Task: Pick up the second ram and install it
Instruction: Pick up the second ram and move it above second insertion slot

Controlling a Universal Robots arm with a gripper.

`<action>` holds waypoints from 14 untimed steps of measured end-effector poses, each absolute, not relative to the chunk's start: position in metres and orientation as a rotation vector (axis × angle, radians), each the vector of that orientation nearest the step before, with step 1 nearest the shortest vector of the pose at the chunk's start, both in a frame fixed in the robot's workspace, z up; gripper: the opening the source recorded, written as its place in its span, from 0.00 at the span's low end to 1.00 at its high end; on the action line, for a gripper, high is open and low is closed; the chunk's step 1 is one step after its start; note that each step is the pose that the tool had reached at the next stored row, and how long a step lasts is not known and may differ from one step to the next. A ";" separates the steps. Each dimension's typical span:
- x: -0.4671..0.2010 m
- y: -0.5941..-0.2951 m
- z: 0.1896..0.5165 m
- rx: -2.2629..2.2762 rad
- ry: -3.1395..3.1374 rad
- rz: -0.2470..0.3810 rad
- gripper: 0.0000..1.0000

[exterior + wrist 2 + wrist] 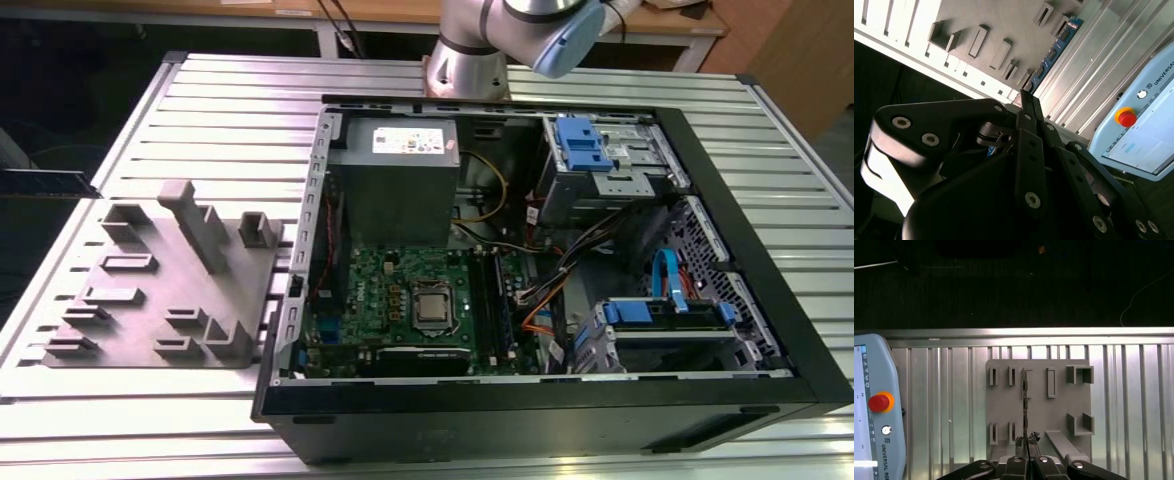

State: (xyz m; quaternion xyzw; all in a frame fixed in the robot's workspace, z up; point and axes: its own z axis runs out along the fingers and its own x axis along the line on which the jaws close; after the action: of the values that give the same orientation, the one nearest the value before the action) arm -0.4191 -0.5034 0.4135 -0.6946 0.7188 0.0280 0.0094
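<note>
Black linkage bars of the claw (1026, 99) fill the foreground in both wrist views. They converge on two fingertips pressed together, pinching the second ram (1054, 52) by one end. The stick projects straight out from the fingertips. In the second wrist view its blue-green board and dark chips are seen obliquely. In the first wrist view the claw (1026, 442) holds the second ram (1025, 400) edge-on, so it appears as a thin dark line.

Beyond the stick lies the grey fixture plate (1054, 410) with its rectangular pockets, resting on the slatted metal surface (944, 405). The ram's line falls across the middle pocket of the upper row. It looks apart from the plate, though contact cannot be ruled out. A pale blue teach pendant (874, 410) with a red button (878, 403) lies beside the plate.

In the exterior view the arm (474, 50) stands behind the far edge of the open computer case (767, 280). Its grey column rises to a blue-capped joint (567, 40). The green motherboard (400, 300) lies exposed inside the case. The fixture plate (147, 300) sits at the exterior view's left, just beside the case.
</note>
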 end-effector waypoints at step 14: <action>-0.391 -0.503 0.413 -2.169 2.245 0.087 0.08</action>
State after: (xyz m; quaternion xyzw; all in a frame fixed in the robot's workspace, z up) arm -0.3911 -0.5034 0.4133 -0.6946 0.7188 0.0280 0.0095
